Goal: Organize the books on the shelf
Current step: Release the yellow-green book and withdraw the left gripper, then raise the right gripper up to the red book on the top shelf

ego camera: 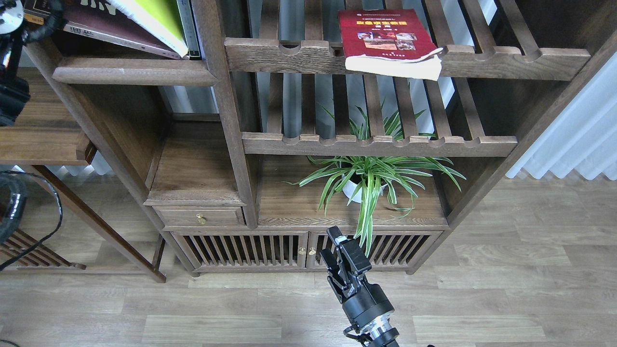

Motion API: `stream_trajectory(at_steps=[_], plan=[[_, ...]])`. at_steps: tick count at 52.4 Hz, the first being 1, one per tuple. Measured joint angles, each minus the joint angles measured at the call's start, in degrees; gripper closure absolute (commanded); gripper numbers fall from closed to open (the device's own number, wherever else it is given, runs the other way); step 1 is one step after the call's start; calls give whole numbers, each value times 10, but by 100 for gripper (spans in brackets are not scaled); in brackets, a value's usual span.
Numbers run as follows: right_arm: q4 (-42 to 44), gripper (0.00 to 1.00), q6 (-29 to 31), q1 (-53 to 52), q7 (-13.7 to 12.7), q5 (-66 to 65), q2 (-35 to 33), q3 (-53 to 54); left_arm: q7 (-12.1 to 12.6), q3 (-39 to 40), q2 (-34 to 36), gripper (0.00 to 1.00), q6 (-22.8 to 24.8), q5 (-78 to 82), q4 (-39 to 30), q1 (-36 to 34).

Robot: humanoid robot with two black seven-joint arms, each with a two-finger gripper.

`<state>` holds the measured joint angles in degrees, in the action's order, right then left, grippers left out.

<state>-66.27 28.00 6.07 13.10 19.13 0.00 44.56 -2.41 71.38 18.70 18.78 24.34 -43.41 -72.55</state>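
I judge that the yellow-green book is not yet fully placed and the step now in hand is my left arm's work on it. The maroon book (103, 26) and the yellow-green book (154, 19) lie leaning on the solid plank shelf (132, 72) at the upper left, the green one resting on top of the maroon one, beside a thin dark-green book (184, 24) that stands upright against the post. The red book (385, 41) lies alone on the upper slatted rack (506, 60), well apart from the others, with its white page edge hanging over the front rail. So I count three large books, two slatted racks (the lower slatted rack (376, 144) holds nothing) and one potted spider plant (371, 180) below them. My right gripper (340, 258) hangs low in front of the cabinet doors (241, 248), holding nothing, its fingers a little apart. Of my left arm (12, 58) I see only thick joints at the left edge; its gripper is not in the view. The next move, I think, asks the left gripper to finish placing the yellow-green book on the upper left shelf, while the right gripper stays still.
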Motion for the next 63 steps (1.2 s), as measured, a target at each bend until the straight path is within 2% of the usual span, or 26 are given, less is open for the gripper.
stream_trajectory(at_steps=[11, 18, 24, 29, 32, 34, 35, 40, 48, 56, 63], plan=[[-1, 13, 0, 0, 0, 0, 0, 0, 2, -4, 19, 46, 9, -1, -6, 17], [-10, 13, 0, 0, 0, 0, 0, 0, 1, -6, 21, 43, 39, -2, -17, 52], [-20, 13, 0, 0, 0, 0, 0, 2, -11, 1, 21, 38, 62, -19, -24, 67], [-24, 12, 0, 0, 0, 1, 0, 7, -33, 4, 22, 37, 77, -51, -35, 85], [-24, 11, 0, 0, 0, 2, 0, 9, -53, 9, 22, 36, 86, -64, -50, 101], [-25, 10, 0, 0, 0, 2, 0, 10, -65, 15, 22, 32, 89, -70, -60, 111], [-25, 10, 0, 0, 0, 3, 0, 11, -81, 28, 21, 32, 91, -81, -79, 132], [-31, 11, 0, -1, 1, 4, 0, 14, -92, 41, 19, 30, 92, -103, -105, 162], [-60, 14, 0, -2, 2, 7, 0, 29, -103, 69, 16, 26, 92, -171, -166, 221], [-103, 16, 0, -4, 2, 7, 0, 34, -103, 76, 13, 25, 92, -220, -219, 269], [-118, 21, 0, -12, 2, 7, 0, 35, -100, 77, 12, 16, 92, -229, -261, 306]])
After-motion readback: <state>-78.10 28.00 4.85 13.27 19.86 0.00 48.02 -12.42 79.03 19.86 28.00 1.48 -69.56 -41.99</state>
